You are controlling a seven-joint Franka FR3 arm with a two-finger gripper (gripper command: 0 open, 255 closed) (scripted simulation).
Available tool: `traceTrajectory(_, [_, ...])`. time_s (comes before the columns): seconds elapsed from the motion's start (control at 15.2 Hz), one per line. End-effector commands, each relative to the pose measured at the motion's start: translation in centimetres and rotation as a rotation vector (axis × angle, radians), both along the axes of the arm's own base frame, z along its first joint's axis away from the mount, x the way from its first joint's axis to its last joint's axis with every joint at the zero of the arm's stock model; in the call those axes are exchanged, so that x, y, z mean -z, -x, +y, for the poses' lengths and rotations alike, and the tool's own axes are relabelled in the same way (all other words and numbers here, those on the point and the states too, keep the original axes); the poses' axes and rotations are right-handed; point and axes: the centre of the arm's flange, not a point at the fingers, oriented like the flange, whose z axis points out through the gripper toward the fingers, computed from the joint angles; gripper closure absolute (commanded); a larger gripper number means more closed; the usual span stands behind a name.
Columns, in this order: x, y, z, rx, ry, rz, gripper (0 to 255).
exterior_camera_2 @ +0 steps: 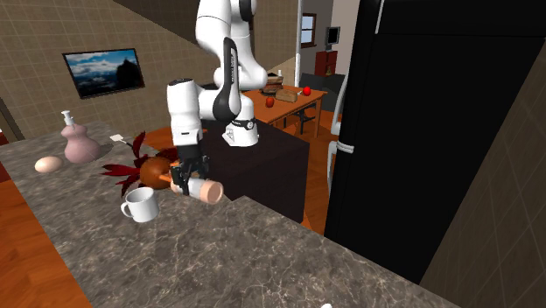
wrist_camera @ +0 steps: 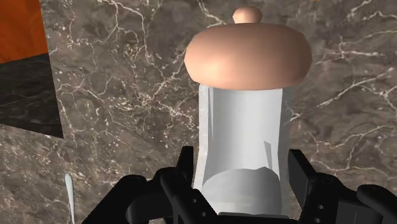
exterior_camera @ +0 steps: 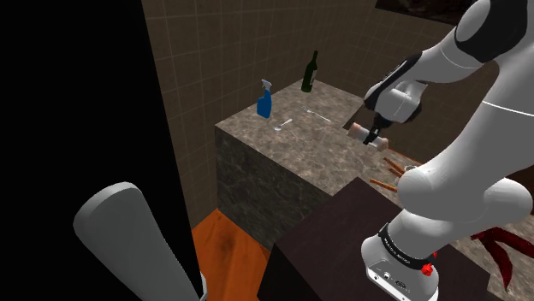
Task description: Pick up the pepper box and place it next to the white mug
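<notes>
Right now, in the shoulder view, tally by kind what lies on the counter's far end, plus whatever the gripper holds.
Bottles: 2, blue spray bottle and dark bottle
Utensils: 2, spoon and thin utensil
Pepper mill: 1, clasped in the gripper
Total: 5

Item: one white arm, dark joints. We logged its black gripper [exterior_camera_2: 186, 175] pointing down, forearm upright above it, fingers [wrist_camera: 184, 167] clamped either side of the pepper box [wrist_camera: 245, 108].
</notes>
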Motion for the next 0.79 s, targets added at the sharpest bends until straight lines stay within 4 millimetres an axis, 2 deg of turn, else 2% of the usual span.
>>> traceTrajectory(0.0, [0.0,2.2,-1.2,-0.004,0.001,0.000,255])
traceTrajectory(0.73, [0.0,15.0,-8.0,-0.004,0.001,0.000,255])
